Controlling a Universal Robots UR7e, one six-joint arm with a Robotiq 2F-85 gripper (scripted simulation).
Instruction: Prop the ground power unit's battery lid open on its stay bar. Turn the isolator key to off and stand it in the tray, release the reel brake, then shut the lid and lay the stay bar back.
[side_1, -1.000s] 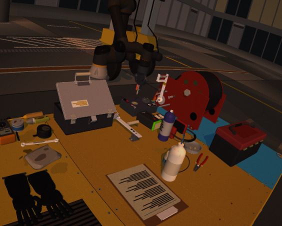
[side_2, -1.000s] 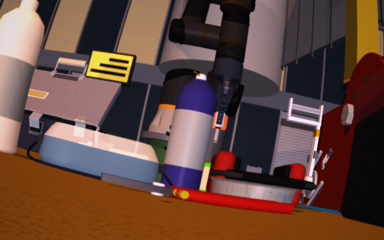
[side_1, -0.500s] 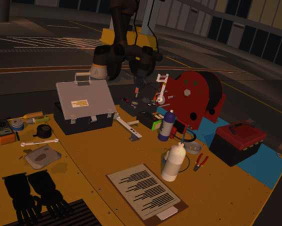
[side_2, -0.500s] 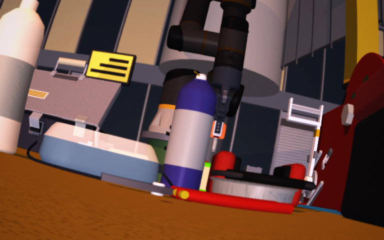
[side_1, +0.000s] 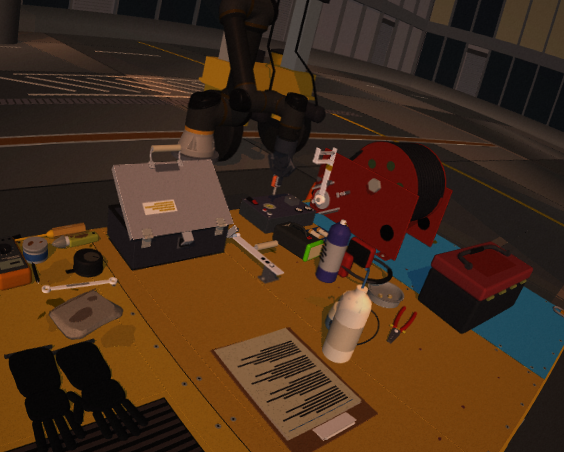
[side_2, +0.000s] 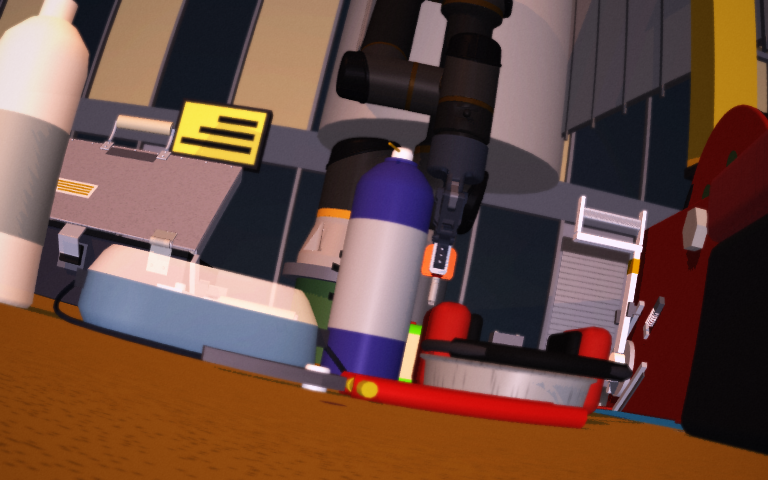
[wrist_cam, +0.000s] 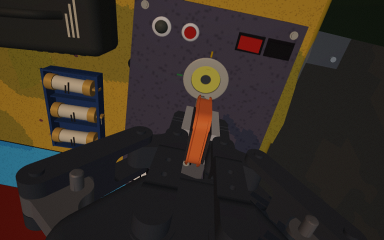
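The orange-headed isolator key (wrist_cam: 199, 130) hangs just above the round keyhole (wrist_cam: 206, 79) of the dark isolator panel (side_1: 275, 207), its blade pointing down. My gripper's (wrist_cam: 198, 141) fingers are clamped on either side of the key's orange head. In the second side camera the key (side_2: 439, 261) hangs from my gripper (side_2: 447, 238) behind the blue and white spray can. The battery box lid (side_1: 167, 197) stands raised at a slant with its handle on top. The stay bar (side_1: 257, 255) slants up from the deck to the box, propping the lid open. The white brake lever (side_1: 324, 175) stands upright against the red cable reel (side_1: 395, 190).
Behind the panel rise the arm's base and dark hangar walls. A blue and white spray can (side_1: 332, 250), a white bottle (side_1: 347, 320), a round tray (side_1: 385, 295), red pliers (side_1: 401, 324) and a red-lidded box (side_1: 475, 282) stand nearby. A clipboard (side_1: 295, 382) lies in front; a fuse holder (wrist_cam: 72, 109) sits beside the panel.
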